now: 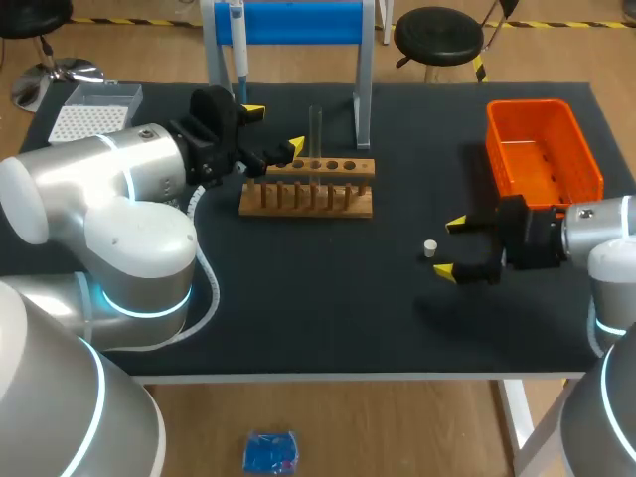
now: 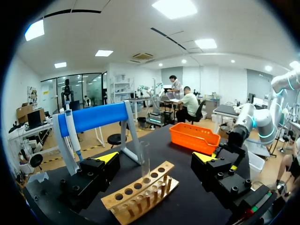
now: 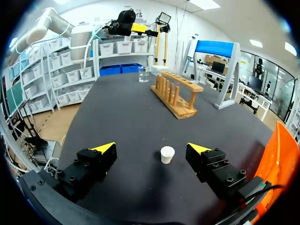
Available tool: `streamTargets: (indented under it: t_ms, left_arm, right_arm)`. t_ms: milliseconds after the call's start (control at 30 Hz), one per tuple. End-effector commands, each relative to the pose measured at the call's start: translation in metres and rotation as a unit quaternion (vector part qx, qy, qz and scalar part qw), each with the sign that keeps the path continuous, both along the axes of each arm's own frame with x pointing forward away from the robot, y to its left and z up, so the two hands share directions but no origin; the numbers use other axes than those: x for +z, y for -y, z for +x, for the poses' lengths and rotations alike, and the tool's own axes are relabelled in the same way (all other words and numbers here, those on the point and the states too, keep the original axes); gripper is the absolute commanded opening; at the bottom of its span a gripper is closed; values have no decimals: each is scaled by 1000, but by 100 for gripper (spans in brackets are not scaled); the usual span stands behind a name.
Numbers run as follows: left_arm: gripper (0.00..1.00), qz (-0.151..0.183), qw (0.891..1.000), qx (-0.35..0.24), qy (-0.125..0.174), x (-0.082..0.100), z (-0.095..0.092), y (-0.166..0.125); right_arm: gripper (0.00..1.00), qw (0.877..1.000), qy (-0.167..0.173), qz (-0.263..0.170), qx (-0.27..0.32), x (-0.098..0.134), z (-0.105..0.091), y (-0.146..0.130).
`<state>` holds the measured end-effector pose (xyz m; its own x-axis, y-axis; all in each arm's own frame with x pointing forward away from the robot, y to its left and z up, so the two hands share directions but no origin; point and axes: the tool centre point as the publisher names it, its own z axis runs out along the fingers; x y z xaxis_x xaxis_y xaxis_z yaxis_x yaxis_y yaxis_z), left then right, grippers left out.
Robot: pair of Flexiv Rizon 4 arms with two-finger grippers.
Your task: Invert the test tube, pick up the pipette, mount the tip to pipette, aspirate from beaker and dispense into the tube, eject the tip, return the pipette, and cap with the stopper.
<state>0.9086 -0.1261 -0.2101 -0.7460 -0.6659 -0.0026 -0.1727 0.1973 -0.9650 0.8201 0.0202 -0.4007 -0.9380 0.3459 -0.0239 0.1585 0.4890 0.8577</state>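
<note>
Left gripper [image 1: 275, 129]: fingers wide apart, gripping nothing. Test tube [image 2: 145, 161] stands upright in the wooden rack [image 2: 140, 190], just ahead of the gap between them. Right gripper [image 3: 152, 148]: fingers apart. Stopper [image 3: 167, 154] sits on the table [image 3: 117, 117] just ahead of them, untouched. Pipette [image 1: 238, 45] hangs on the stand [image 1: 298, 22] beyond the left fingers.

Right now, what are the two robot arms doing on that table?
Neither arm holds anything yet. The left gripper is open beside the wooden rack, facing the test tube standing in it. The right gripper is open too, with the white stopper lying on the table ahead of it. The pipette hangs on the blue stand.
</note>
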Motion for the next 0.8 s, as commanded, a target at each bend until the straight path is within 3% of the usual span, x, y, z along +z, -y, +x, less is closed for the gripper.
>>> streamTargets:
  t_ms: [33, 133, 200, 267, 333, 400, 433, 533, 733, 800]
  left_arm:
    - [100, -1, 1000, -2, 0, 0, 0, -1]
    - [100, -1, 1000, -2, 0, 0, 0, -1]
    - [100, -1, 1000, -2, 0, 0, 0, -1]
    - [100, -1, 1000, -2, 0, 0, 0, -1]
    - [100, -1, 1000, -2, 0, 0, 0, -1]
    - [100, -1, 1000, -2, 0, 0, 0, -1]
    - [100, -1, 1000, -2, 0, 0, 0, -1]
    - [100, -1, 1000, -2, 0, 0, 0, -1]
    - [100, -1, 1000, -2, 0, 0, 0, -1]
    - [100, -1, 1000, -2, 0, 0, 0, -1]
  right_arm:
    - [100, 1000, 0, -1, 0, -11, 10, -8]
    - [93, 1000, -1, -1, -1, -14, 13, -10]
    - [75, 1000, -2, -1, -2, -16, 15, -11]
    - [68, 1000, -3, -1, -3, -18, 17, -11]
    - [67, 1000, -4, -1, -3, -21, 19, -12]
    - [81, 1000, -5, -2, -5, -23, 21, -13]
    - [81, 1000, -6, -2, -5, -23, 22, -13]
    - [68, 1000, -7, -1, -4, -26, 24, -16]
    - [53, 1000, -7, -1, -3, -28, 29, -20]
    - [56, 1000, -7, -1, -3, -29, 30, -21]
